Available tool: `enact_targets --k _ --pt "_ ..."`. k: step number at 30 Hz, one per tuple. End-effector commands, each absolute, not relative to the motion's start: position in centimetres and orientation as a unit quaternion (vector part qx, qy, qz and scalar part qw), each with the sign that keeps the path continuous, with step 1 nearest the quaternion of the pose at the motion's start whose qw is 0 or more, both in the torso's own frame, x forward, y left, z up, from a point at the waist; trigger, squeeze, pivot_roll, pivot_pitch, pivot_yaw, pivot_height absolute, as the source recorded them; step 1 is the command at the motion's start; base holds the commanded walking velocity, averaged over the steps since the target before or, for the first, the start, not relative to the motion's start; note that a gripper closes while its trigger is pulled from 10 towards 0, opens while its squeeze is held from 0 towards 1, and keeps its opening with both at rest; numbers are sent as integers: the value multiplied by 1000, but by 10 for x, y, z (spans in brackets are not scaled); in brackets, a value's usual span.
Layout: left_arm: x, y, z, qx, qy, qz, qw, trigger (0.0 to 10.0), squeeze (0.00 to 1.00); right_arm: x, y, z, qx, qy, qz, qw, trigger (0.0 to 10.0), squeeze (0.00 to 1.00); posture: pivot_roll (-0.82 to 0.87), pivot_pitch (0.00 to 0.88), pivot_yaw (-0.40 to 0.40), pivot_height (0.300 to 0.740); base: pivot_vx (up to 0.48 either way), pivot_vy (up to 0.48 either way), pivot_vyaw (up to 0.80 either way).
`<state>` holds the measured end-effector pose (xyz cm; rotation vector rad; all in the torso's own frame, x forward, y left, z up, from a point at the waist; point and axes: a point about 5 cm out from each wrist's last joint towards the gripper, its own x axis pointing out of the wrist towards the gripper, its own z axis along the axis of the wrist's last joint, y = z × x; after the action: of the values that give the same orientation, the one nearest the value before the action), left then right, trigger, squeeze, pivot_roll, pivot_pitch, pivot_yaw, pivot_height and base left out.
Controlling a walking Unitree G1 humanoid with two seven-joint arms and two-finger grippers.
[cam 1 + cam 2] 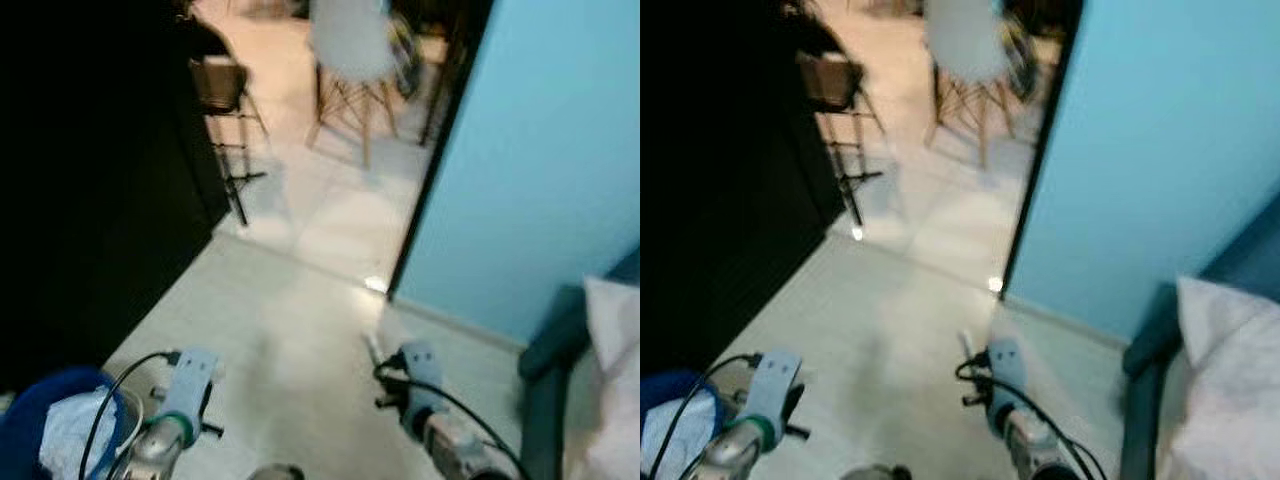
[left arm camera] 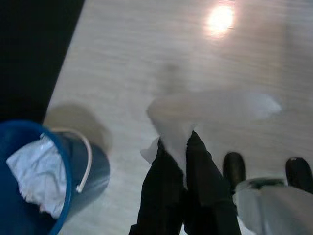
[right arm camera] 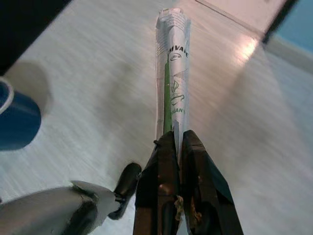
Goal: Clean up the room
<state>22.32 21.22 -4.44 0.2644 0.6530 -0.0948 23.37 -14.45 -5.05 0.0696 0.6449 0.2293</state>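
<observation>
Bucket [image 2: 29,181], blue, stands on the pale floor [image 1: 300,340] at the robot's left, with crumpled white paper [image 2: 34,171] inside. Left gripper [image 2: 183,147] pinches a white tissue [image 2: 205,110] between 2 fingers. Right gripper [image 3: 178,139] clamps a silver-and-green wrapper [image 3: 172,68] above the floor.

You've got open floor [image 1: 270,340] ahead, doorway beyond, blue wall [image 1: 540,170] right, dark wall [image 1: 90,180] left, bucket [image 1: 30,420] at your left, bed [image 1: 1210,380] right, chairs [image 1: 350,60] past the door
</observation>
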Motion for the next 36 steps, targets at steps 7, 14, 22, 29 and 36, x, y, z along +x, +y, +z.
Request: enact_targets --k 7,14,22,29,36 --pt "219 211 -48 124 328 -44 935 10000 0 228 -145 -55 35 328 112 937 10000 0 57 0 39 730 0 0 763" --pt "218 212 -49 123 329 -40 935 10000 0 228 -143 -55 35 327 114 938 10000 0 58 0 41 730 0 0 763" --pt "218 214 -49 124 331 -35 935 10000 0 228 -143 -54 35 325 114 938 10000 0 59 0 45 730 0 0 763" --pt "219 217 -48 128 333 -26 934 10000 0 230 -140 -53 37 322 116 939 10000 0 61 0 44 730 0 0 763" --pt "218 219 -48 124 336 -15 934 10000 0 231 -139 -52 36 319 120 940 10000 0 64 0 43 730 0 0 763"
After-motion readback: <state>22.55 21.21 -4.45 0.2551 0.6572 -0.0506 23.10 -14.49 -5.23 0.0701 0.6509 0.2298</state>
